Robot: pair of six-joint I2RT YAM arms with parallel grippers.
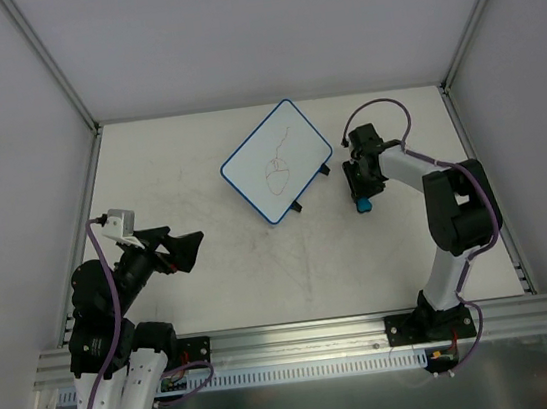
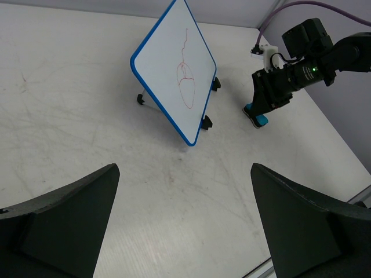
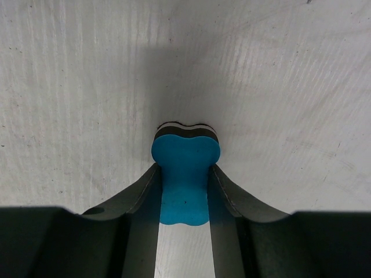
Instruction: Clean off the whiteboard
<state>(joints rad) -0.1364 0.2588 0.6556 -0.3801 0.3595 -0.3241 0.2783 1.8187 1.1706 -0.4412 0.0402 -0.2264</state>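
The whiteboard point(image 1: 277, 161) stands tilted on small black feet near the middle back of the table, with a red scribble on it; it also shows in the left wrist view point(image 2: 175, 69). My right gripper point(image 1: 361, 196) is to its right, pointing down at the table, shut on a small blue eraser point(image 3: 184, 174) that rests on the table surface; the eraser also shows in the top view point(image 1: 363, 206) and left wrist view point(image 2: 258, 117). My left gripper point(image 1: 187, 249) is open and empty, at the near left, well short of the board.
The white table point(image 1: 361, 253) is scuffed. Grey walls and metal posts point(image 1: 48, 63) enclose the back and sides. A metal rail point(image 1: 301, 340) runs along the near edge by the arm bases.
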